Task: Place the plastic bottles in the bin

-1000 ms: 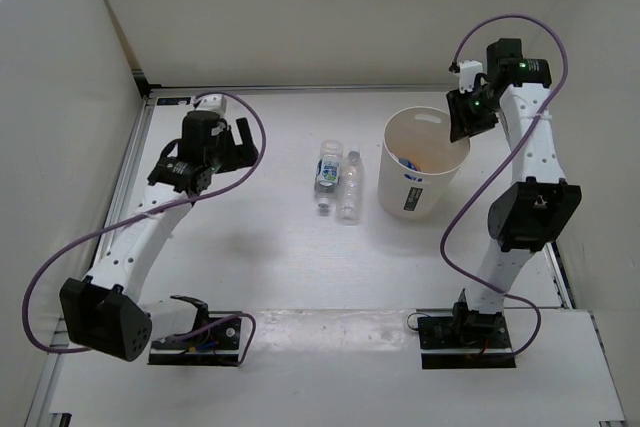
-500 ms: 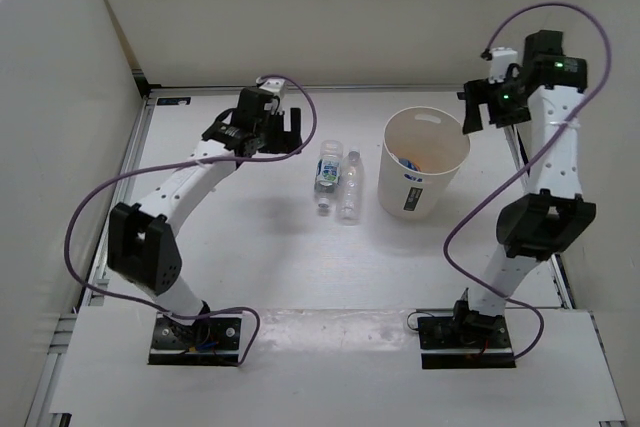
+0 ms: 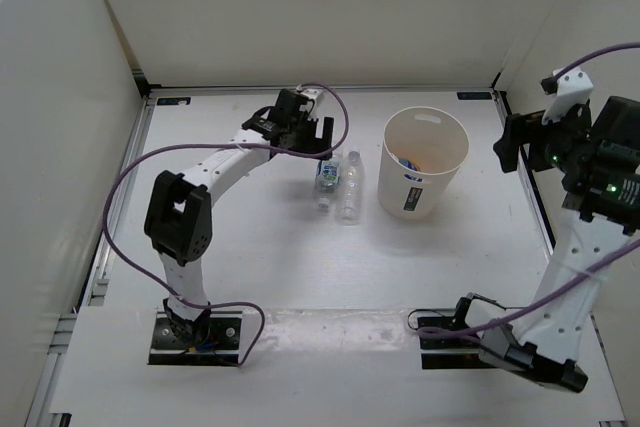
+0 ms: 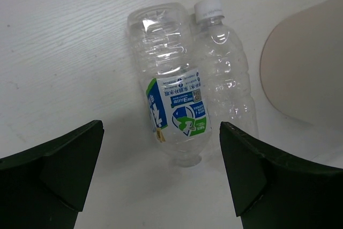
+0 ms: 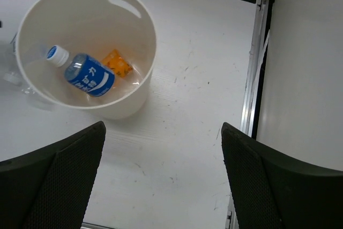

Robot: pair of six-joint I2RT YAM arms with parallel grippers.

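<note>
Two clear bottles lie side by side on the table left of the bin (image 3: pixel 410 197): a blue-labelled bottle (image 3: pixel 327 173) and a plain bottle (image 3: pixel 349 187). My left gripper (image 3: pixel 318 139) is open and hovers just behind them. In the left wrist view the labelled bottle (image 4: pixel 174 100) and the plain bottle (image 4: pixel 228 73) lie ahead of the open left gripper (image 4: pixel 161 128), with the bin (image 4: pixel 305 73) at the right. A third, blue-labelled bottle (image 5: pixel 88 74) lies inside the bin (image 5: pixel 123 108). My right gripper (image 3: pixel 510 142) is open and empty, right of the bin, and also shows in the right wrist view (image 5: pixel 163 127).
An orange packet (image 5: pixel 117 63) lies in the bin beside the bottle. A metal rail (image 5: pixel 252 79) runs along the table's right edge under the side wall. Another rail (image 3: pixel 125 187) borders the left side. White walls close the back and sides.
My left arm has swung right and down from the table's left side to just behind the two bottles. My right gripper has pulled away from over the bin, to the right.
</note>
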